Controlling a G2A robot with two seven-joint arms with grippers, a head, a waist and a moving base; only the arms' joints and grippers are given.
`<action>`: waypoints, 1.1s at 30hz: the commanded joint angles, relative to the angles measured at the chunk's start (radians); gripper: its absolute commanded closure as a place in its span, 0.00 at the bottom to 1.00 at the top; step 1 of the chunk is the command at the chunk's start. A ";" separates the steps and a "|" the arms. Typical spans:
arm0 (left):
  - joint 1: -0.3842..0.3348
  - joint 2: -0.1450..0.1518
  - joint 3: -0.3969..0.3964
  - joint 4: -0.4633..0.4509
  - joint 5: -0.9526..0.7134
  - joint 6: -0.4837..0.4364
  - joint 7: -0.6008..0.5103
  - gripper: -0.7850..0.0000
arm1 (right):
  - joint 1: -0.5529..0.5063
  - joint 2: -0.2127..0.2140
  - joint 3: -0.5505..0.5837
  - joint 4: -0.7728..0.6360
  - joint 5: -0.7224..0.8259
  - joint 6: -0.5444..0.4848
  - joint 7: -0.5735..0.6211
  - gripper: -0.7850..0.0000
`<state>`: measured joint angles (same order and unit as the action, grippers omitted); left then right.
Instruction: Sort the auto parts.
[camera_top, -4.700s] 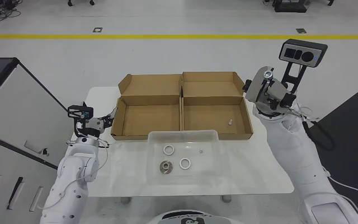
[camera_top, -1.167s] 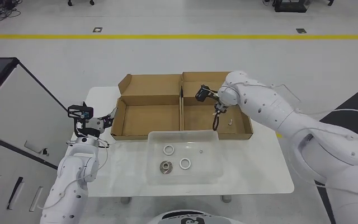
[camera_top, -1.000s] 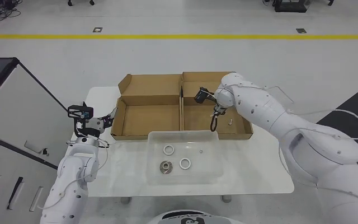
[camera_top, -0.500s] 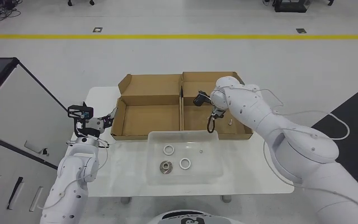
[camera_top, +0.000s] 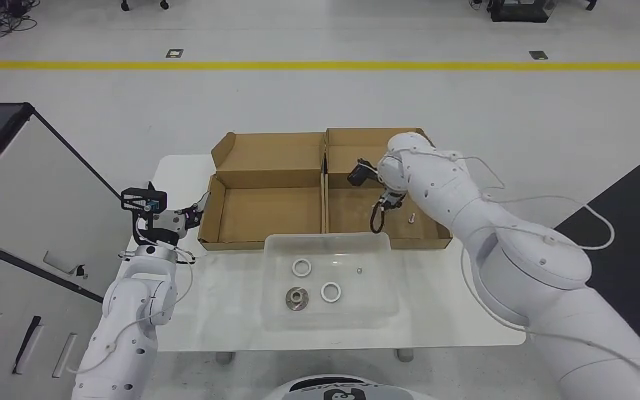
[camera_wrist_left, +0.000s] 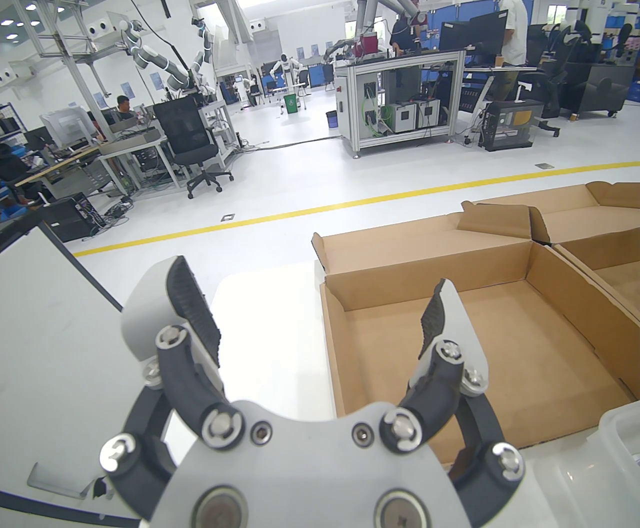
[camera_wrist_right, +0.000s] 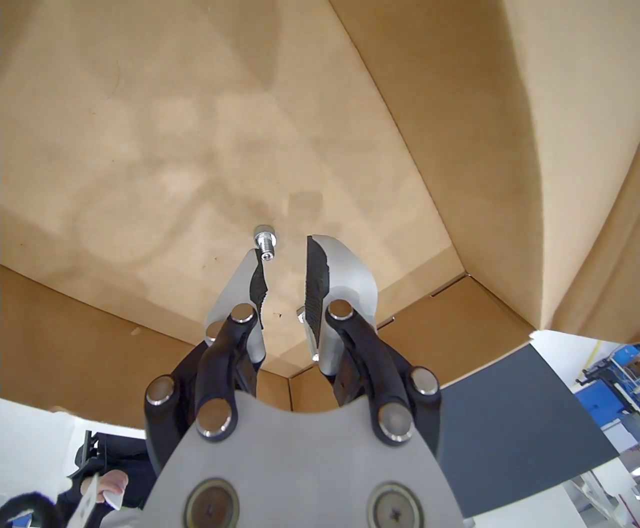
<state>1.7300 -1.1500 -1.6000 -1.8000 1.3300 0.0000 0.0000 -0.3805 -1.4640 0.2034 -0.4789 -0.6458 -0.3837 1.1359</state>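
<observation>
Nearest me, by the tabletop's (camera_top: 450, 290) front edge, the clear bin (camera_top: 326, 237) holds the unsorted stock: two white rings (camera_top: 301, 267), a flanged metal disc (camera_top: 296, 297) and a small screw (camera_top: 358, 267), lying loose so each can be picked singly. Behind it, the left box (camera_top: 265, 210) and right box (camera_top: 350, 205) stand open as destinations. My left gripper (camera_wrist_left: 310, 295) hovers beside the left box's outer wall, fingers spread wide, empty. My right gripper (camera_wrist_right: 285, 245) hangs inside the right box, fingers slightly apart, clasping nothing I can see. A bolt (camera_wrist_right: 264, 242) lies just beyond one fingertip, already sorted, I judge.
</observation>
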 joint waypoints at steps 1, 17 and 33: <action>0.000 0.000 0.000 0.000 0.000 0.000 0.000 0.00 | 0.005 -0.003 0.005 0.008 -0.001 -0.005 0.001 0.73; 0.000 0.000 0.000 0.000 0.000 0.000 0.000 0.00 | 0.070 0.035 0.083 -0.095 0.010 -0.062 0.059 0.20; 0.000 0.000 0.000 0.000 0.000 0.000 0.000 0.00 | -0.087 0.304 0.336 -0.780 0.038 -0.014 0.287 0.00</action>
<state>1.7300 -1.1500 -1.6000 -1.8000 1.3300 0.0000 0.0000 -0.4464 -1.1825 0.5226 -1.1979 -0.6065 -0.4096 1.4110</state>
